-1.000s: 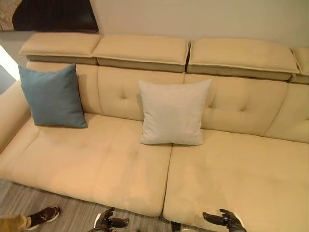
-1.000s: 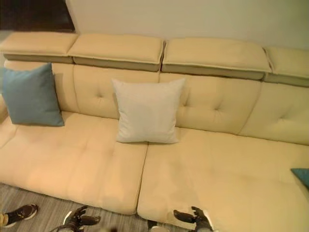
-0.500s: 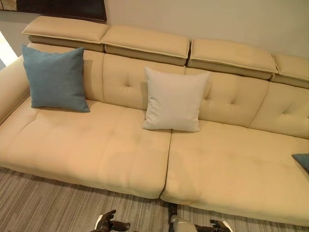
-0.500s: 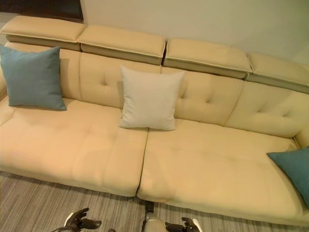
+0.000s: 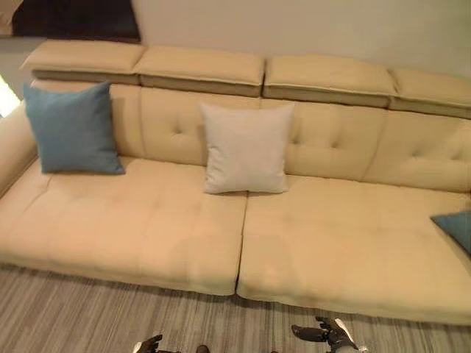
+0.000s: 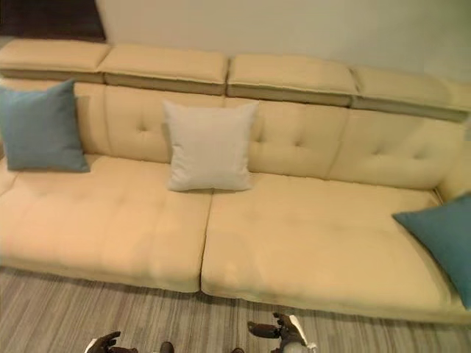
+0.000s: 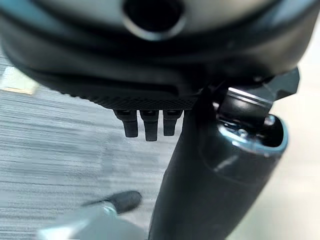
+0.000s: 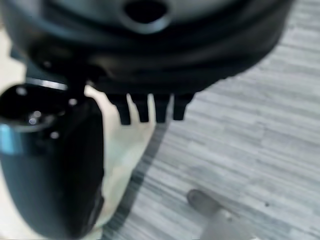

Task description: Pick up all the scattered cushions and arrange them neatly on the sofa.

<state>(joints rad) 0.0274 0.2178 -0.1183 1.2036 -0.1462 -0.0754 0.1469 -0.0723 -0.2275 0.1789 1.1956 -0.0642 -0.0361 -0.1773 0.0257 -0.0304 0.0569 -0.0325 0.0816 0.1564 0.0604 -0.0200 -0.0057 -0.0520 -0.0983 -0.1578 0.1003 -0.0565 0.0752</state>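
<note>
1. The left hand (image 5: 149,344) sits at the bottom edge of the eye views, over the grey striped floor (image 5: 88,309). Its fingers (image 7: 145,125) hang loose and straight, and hold nothing.
2. The right hand (image 5: 324,334) is also low in the eye views, just in front of the sofa's front edge. Its fingers (image 8: 150,110) are spread wide, with nothing between them and the thumb.
3. Both hands are well apart from every cushion; floor and the whole depth of the seat lie between them and the white and blue cushions.
4. The beige sofa (image 5: 324,250) runs across the eye views, with a tufted backrest and flat headrest pads along the top.
5. The white cushion (image 5: 246,148) stands upright near the middle, leaning on the backrest, its lower edge on the seat right at the seam between the two seat pads.
6. The blue cushion (image 5: 71,129) stands upright at the sofa's left end, against the backrest and close to the armrest.
7. A teal cushion (image 6: 440,239) lies tilted at the sofa's right end, on the seat, partly cut off by the view's edge.
8. A pale wall (image 5: 309,29) rises behind the sofa, with a dark panel (image 5: 73,18) at its upper left.
</note>
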